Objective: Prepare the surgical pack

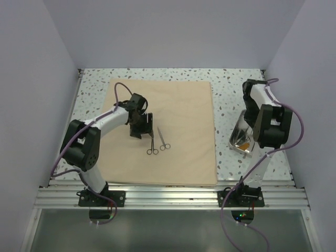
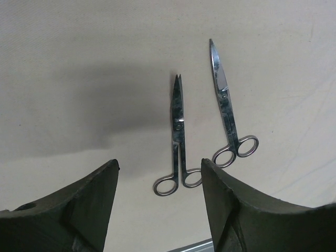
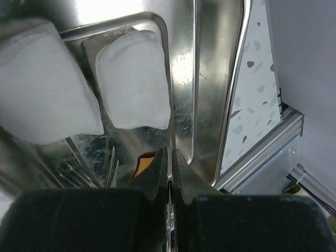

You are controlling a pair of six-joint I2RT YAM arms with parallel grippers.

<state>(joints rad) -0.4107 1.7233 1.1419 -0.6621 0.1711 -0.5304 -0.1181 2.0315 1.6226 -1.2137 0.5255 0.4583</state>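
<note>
The surgical pack is a large tan fabric sheet lying flat on the speckled table; it fills the left wrist view. Two silver ring-handled instruments lie side by side on it, one nearer my left gripper, the other to its right. My left gripper hovers open just behind their handles, holding nothing. My right gripper is shut, with a thin metal tool from the steel tray between its fingers.
Inside the tray lie white gauze pads, an orange item and thin metal tools. The tray sits tilted to the right of the sheet, under the right arm. An aluminium rail runs along the near edge; walls enclose the table.
</note>
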